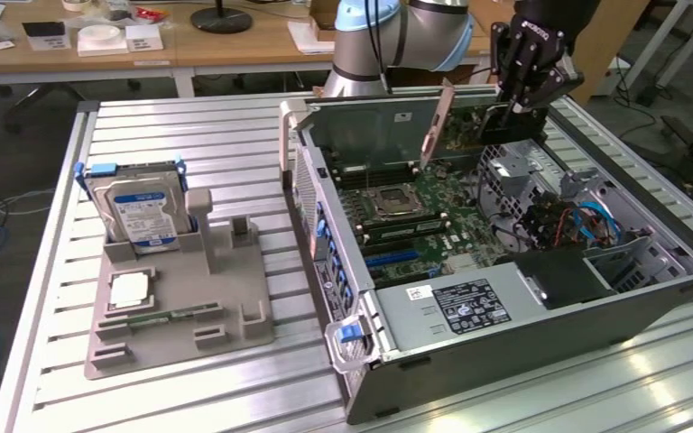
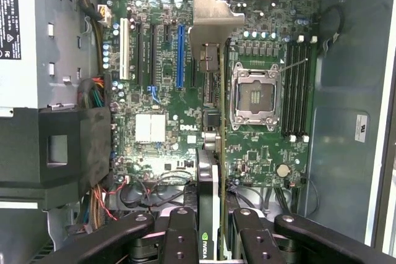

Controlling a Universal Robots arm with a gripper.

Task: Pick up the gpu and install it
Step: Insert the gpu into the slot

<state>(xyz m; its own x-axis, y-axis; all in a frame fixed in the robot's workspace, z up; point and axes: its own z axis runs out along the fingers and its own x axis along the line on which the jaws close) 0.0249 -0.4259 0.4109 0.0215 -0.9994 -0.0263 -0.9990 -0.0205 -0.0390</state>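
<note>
The black gripper [image 2: 213, 245] is clamped on the gpu [image 2: 209, 183], a green, black-shrouded card held edge-on over the green motherboard [image 2: 260, 146] in the open grey computer case [image 1: 540, 334], clear of its walls. In the exterior view the gripper points straight down at one o'clock. A grey tray [image 1: 238, 334] at eight o'clock holds a silver hard drive [image 1: 142, 212].
</note>
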